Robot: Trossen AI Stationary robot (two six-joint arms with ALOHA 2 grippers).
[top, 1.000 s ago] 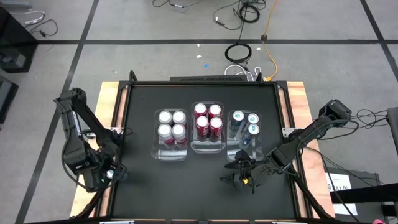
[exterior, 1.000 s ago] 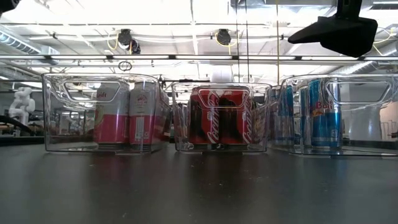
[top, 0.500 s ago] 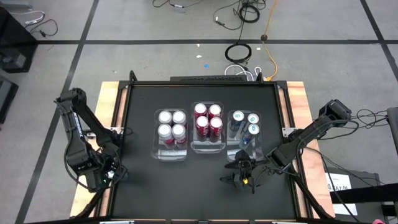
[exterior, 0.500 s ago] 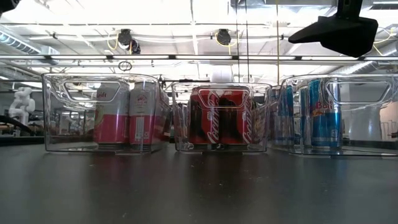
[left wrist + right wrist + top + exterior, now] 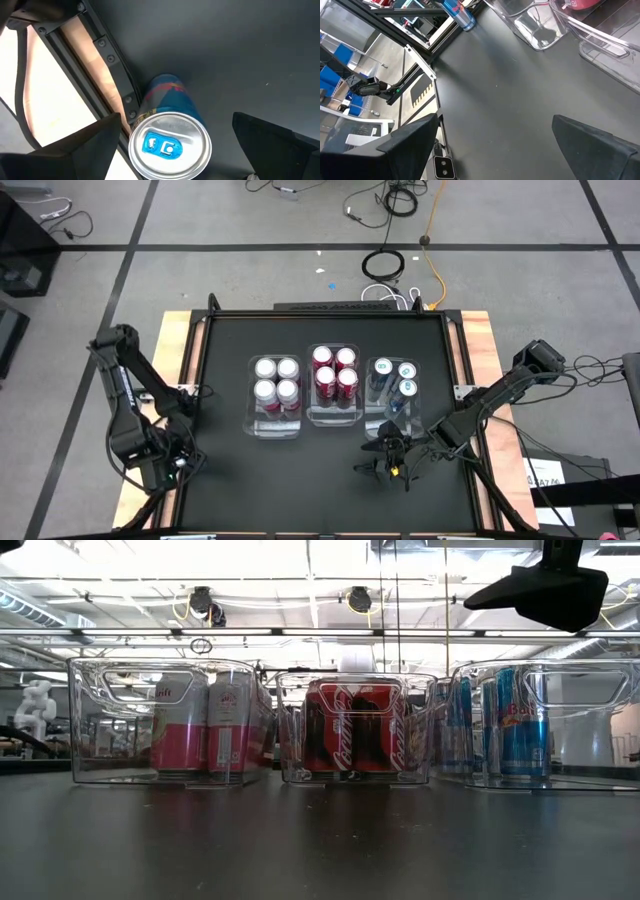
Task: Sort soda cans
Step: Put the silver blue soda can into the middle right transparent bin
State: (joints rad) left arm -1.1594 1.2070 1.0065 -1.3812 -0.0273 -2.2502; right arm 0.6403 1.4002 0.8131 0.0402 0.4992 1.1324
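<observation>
Blue can (image 5: 170,145) partly cropped below

left tool (image 5: 172,145): open, low at table's left edge | right tool (image 5: 392,463): open, front right

A blue soda can (image 5: 167,135) with a red mark on its side stands upright on the black table (image 5: 240,55), its silver top and blue tab at the bottom centre of the frame. It sits just beside the table's dark edge rail (image 5: 107,65). The left gripper (image 5: 177,150) straddles it, fingers (image 5: 85,147) spread wide, not touching.
</observation>
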